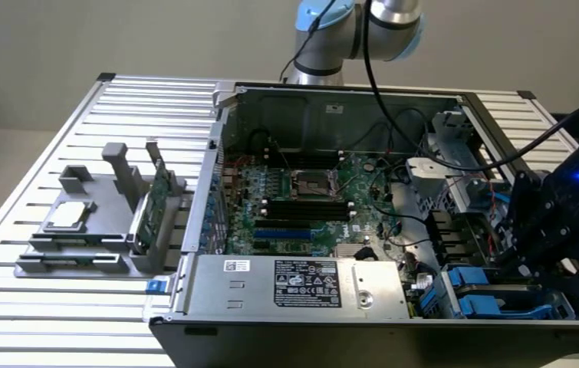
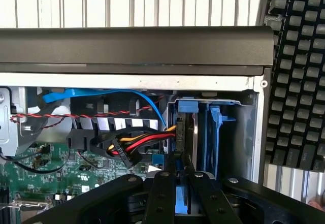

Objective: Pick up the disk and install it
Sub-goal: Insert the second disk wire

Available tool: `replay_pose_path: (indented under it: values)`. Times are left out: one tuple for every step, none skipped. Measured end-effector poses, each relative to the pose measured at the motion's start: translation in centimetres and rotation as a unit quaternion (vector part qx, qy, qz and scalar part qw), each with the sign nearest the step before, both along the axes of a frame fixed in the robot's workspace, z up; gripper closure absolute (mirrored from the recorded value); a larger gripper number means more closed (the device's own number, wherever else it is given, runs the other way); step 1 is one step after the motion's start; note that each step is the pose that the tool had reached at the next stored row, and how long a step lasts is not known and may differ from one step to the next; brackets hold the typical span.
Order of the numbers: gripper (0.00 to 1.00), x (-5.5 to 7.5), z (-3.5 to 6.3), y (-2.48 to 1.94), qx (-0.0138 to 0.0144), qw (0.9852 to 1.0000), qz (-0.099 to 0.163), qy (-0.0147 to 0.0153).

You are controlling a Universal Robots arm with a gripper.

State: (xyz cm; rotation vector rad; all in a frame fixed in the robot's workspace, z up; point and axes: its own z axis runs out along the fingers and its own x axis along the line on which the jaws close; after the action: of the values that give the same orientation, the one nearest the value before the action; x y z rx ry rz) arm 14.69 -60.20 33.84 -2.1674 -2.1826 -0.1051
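Disk going into the drive bay

I am seeing the disk [image 2: 184, 203] sitting clamped in my end effector [image 2: 179, 196] (blue rail between the fingers), hanging at the blue drive bay [image 1: 494, 295] in the open computer case [image 1: 310, 287], at the exterior view's right, on the slatted table [image 1: 54, 322].

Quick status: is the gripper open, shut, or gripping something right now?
Gripper: shut on the blue-railed metal disk, at the case's drive bay.
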Motion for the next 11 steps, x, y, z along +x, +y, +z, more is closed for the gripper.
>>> replay_pose_path:
  values:
    - [0.84,0.01,-0.03,-0.05,0.0012,1.0,0.0,0.0]
    - [0.84,0.01,-0.06,-0.11,0.0024,1.0,0.0,0.0]
    - [0.84,0.02,-0.1,-0.16,0.0036,1.0,0.0,0.0]
    - [0.84,0.02,-0.14,-0.2,0.0046,1.0,0.001,0.0]
    - [0.84,0.02,-0.19,-0.24,0.0055,1.0,0.001,0.0]
    - [0.84,0.02,-0.25,-0.26,0.0065,1.0,0.001,0.0]
    - [0.84,0.02,-0.29,-0.29,0.0074,1.0,0.001,0.0]
    - [0.84,0.02,-0.33,-0.3,0.0082,1.0,0.001,0.0]
    - [0.84,0.02,-0.37,-0.32,0.0088,1.0,0.001,0.0]
    - [0.84,0.02,-0.39,-0.33,0.0091,1.0,0.001,0.0]
    - [0.84,0.02,-0.42,-0.34,0.0094,1.0,0.001,0.0]
